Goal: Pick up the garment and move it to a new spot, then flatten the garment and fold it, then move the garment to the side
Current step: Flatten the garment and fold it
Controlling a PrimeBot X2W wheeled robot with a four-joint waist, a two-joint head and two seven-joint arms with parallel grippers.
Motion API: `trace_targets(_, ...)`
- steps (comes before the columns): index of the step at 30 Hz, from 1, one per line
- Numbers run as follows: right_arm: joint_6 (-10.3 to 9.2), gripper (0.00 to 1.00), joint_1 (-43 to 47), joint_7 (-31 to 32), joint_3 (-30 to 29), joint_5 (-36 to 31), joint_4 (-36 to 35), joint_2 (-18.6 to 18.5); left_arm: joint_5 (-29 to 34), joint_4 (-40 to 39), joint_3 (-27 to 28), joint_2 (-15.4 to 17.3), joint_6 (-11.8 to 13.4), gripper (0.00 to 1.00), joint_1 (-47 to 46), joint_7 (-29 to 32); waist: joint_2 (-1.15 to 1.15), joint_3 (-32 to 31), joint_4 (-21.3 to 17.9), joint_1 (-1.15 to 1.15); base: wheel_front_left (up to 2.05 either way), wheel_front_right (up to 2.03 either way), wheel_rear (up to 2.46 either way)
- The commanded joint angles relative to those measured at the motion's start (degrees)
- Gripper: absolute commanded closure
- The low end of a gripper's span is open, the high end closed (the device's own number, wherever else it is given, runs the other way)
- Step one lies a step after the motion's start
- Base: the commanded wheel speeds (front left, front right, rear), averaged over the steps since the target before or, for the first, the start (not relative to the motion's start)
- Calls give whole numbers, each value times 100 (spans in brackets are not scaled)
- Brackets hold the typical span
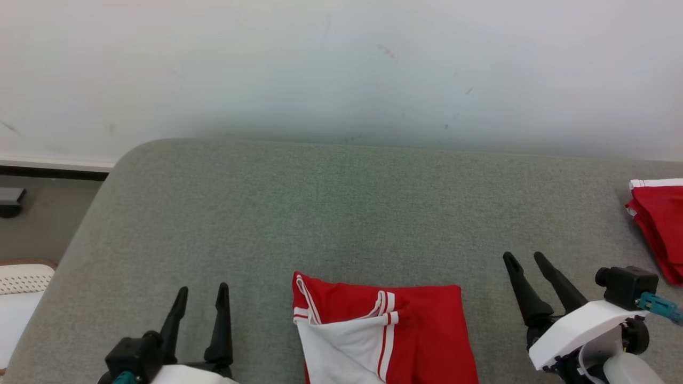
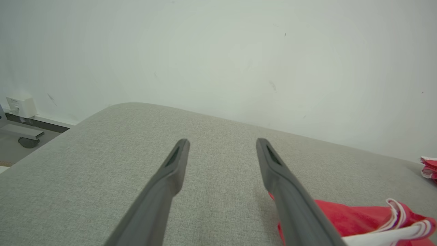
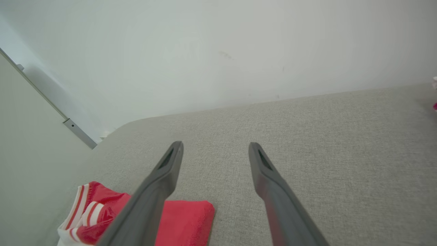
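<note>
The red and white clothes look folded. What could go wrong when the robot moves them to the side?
1. The folded garment has a loose white flap on top; pinching only that layer could pull the fold open.
2. A second red garment lies at the right of the table; pushing that way could bump it.

garment point(image 1: 427, 330) on table point(image 1: 320, 213), second garment point(image 1: 659, 224) at right

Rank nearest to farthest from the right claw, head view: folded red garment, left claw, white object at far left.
1. folded red garment, front centre.
2. left claw, front left.
3. white object, far left edge.
</note>
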Motion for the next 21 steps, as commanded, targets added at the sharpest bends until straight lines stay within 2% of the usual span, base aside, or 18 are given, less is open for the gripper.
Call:
trace_targets(1, -12, 0, 61, -21, 3, 8, 3, 83, 87, -1, -2, 22, -1, 0, -14, -8, 0, 8, 12, 0, 0, 0, 0)
trace_targets(2, -12, 0, 77, 9, 22, 83, 5, 146, 87, 8, -12, 22, -2, 0, -27, -8, 0, 12, 23, 0, 0, 0, 0)
trace_targets(3, -12, 43, 85, 47, 44, 168, 1, 203, 88, 17, -11, 23, -6, 0, -41, -8, 0, 16, 37, 0, 0, 0, 0)
trace_targets(4, -12, 78, 95, 120, 65, 318, 10, 266, 95, 26, -13, 22, -16, 0, -54, -8, 0, 16, 55, 0, 0, 0, 0)
trace_targets(5, -12, 100, 103, 239, 105, 468, 27, 320, 97, 35, -22, 22, -29, 0, -63, -8, 0, 16, 81, 0, 0, 0, 0)
trace_targets(13, -12, 100, -111, 1557, -16, 1649, 660, 743, 39, 92, -44, 22, -27, 0, -85, -8, 0, 26, 357, 0, 0, 0, 0)
trace_targets(21, -12, 100, -95, 2640, 52, 2293, 1227, 948, -26, 133, -89, 23, -16, 0, -88, -8, 0, 35, 652, 0, 0, 0, 0)
